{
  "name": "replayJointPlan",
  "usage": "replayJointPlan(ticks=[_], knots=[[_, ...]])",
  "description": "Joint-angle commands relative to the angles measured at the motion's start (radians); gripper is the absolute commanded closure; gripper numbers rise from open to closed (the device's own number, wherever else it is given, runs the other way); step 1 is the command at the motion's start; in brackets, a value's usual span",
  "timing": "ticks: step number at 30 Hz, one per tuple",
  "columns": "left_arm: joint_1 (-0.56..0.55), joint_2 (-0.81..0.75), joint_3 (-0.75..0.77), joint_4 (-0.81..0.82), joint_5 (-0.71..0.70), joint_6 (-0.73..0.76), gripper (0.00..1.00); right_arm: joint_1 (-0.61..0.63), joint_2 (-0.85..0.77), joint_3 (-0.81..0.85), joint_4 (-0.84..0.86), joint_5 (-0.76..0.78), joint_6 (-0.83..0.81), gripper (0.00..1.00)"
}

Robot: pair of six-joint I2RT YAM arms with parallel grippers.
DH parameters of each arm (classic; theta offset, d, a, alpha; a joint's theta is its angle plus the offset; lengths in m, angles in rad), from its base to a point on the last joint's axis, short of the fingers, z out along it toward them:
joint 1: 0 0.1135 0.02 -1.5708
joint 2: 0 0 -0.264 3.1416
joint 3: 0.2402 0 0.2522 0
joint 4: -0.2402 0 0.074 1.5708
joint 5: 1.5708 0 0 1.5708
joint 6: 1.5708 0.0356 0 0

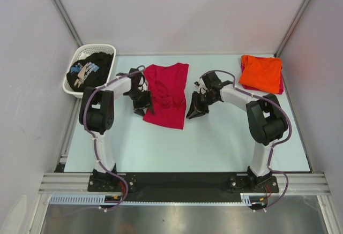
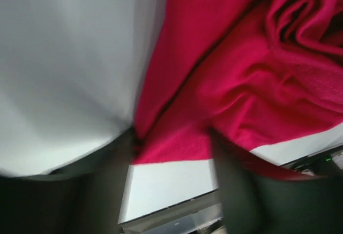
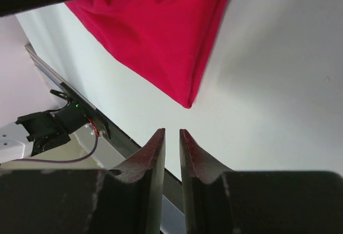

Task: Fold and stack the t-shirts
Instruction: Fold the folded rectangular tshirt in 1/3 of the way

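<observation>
1. My left claw (image 1: 142, 103) sits at the left edge of the plain crimson-red cloth t-shirt (image 1: 167, 95). Its fingers are spread wide, gripping nothing.
2. In my left wrist view, the red hem lies on the table just past those blurred dark fingers (image 2: 107, 191).
3. My right claw (image 1: 194, 111) is beside the shirt's lower right corner. Its jaws are parted by only a thin slit and are empty; the corner lies just beyond the tips.
4. The red shirt lies rumpled at centre frame on the pale table (image 1: 214, 143).
5. A folded bright orange t-shirt (image 1: 261, 72) rests at upper right.
6. A black printed t-shirt (image 1: 91, 69) fills the white plastic lattice basket (image 1: 96, 45) at upper left.
</observation>
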Motion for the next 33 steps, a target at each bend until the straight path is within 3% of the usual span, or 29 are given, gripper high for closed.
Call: replayJointPlan(ticks=[1,2,6,12,22,23,25,26,27,33], knots=[[0.004,0.068,0.036,0.049,0.047,-0.006,0.84,0.0,0.019,0.045,0.02,-0.059,0.011,0.78],[0.004,0.074,0.038,0.042,0.051,-0.008,1.0,0.0,0.021,0.046,0.021,-0.064,0.011,0.78],[0.003,0.062,0.014,-0.007,0.073,0.003,1.0,0.002,0.024,0.051,0.023,-0.076,0.019,0.77],[0.001,-0.083,-0.1,-0.024,0.09,-0.003,1.0,0.016,0.045,0.068,0.024,-0.094,0.014,0.77],[-0.004,-0.21,-0.135,-0.138,0.061,0.038,1.0,0.039,0.096,0.103,0.026,-0.119,0.017,0.77],[-0.004,-0.199,-0.149,-0.142,0.061,0.046,0.93,0.039,0.1,0.109,0.023,-0.122,0.014,0.77],[-0.005,-0.188,-0.207,-0.141,0.052,0.058,0.63,0.04,0.109,0.127,0.015,-0.125,0.01,0.77],[-0.005,-0.196,-0.226,-0.133,0.042,0.058,0.22,0.04,0.116,0.135,0.004,-0.124,0.007,0.77],[-0.007,-0.2,-0.247,-0.127,0.032,0.061,0.01,0.04,0.119,0.152,0.001,-0.122,0.002,0.77],[-0.007,-0.283,-0.139,-0.13,-0.037,0.053,0.0,0.054,0.132,0.199,-0.013,-0.122,0.002,0.77]])
